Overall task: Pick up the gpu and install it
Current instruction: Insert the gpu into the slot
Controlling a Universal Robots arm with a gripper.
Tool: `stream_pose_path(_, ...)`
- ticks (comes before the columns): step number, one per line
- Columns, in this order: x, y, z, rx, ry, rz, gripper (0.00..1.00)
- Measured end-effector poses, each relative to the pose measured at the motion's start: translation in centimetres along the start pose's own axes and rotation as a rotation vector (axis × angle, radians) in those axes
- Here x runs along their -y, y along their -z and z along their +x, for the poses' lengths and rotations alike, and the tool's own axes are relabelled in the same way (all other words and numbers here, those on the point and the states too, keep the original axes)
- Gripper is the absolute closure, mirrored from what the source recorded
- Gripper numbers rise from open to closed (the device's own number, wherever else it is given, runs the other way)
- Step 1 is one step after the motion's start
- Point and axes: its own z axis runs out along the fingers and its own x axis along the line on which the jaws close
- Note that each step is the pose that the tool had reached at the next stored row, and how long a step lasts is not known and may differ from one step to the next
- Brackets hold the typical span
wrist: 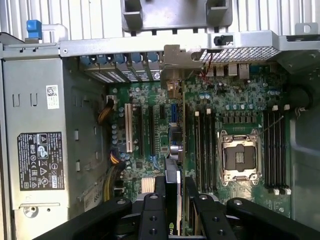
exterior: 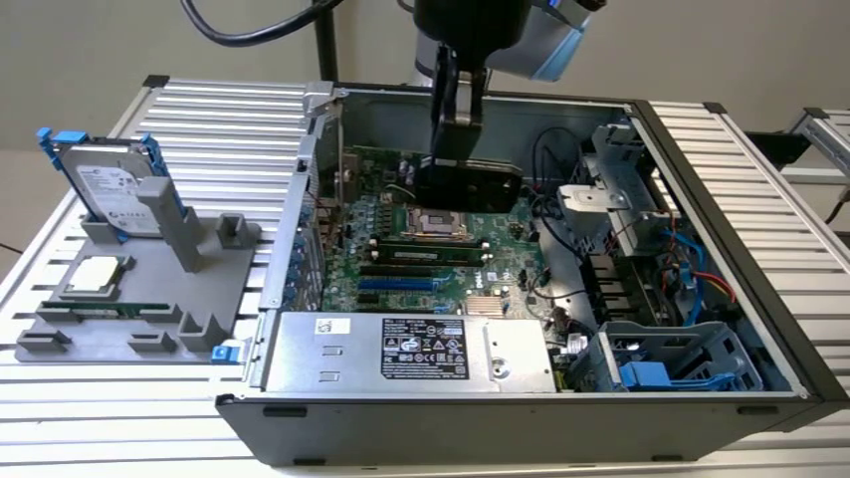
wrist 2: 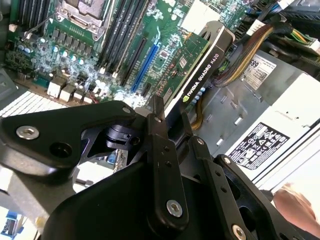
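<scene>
My gripper [exterior: 459, 164] hangs above the open computer case [exterior: 718, 189], shut on the gpu [exterior: 472, 186], whose black face shows above the motherboard [exterior: 398, 274]. In the second wrist view the gpu [wrist 2: 192, 62] juts out from between the fingers [wrist 2: 159, 131], its green board and black edge visible, the gripper [wrist 2: 172, 114] clamped on its near end. In the first wrist view the gpu [wrist: 172, 172] is edge-on between the fingers [wrist: 154, 210] of the gripper [wrist: 172, 195], over the expansion slots [wrist: 150, 135], with its silver bracket end [wrist: 175, 57] by the case's rear wall.
A grey holder [exterior: 133, 299] on the exterior view's left carries a silver hard drive with blue rails [exterior: 113, 184], a processor chip [exterior: 96, 274] and a memory stick [exterior: 106, 309]. Inside the case are the power supply [exterior: 398, 349], the processor socket [wrist: 240, 157], cables [exterior: 698, 259] and drive cages [exterior: 664, 363].
</scene>
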Motion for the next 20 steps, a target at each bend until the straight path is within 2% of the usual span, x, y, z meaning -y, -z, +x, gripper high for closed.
stream_pose_path(12, 0.13, -1.13, -0.1, -0.009, -0.001, 0.0123, 1.0)
stream_pose_path(15, 0.14, -1.27, -0.11, -0.0117, -0.001, 0.0128, 1.0)
stream_pose_path(20, 0.14, -1.31, -0.11, -0.0118, -0.001, 0.0129, 1.0)
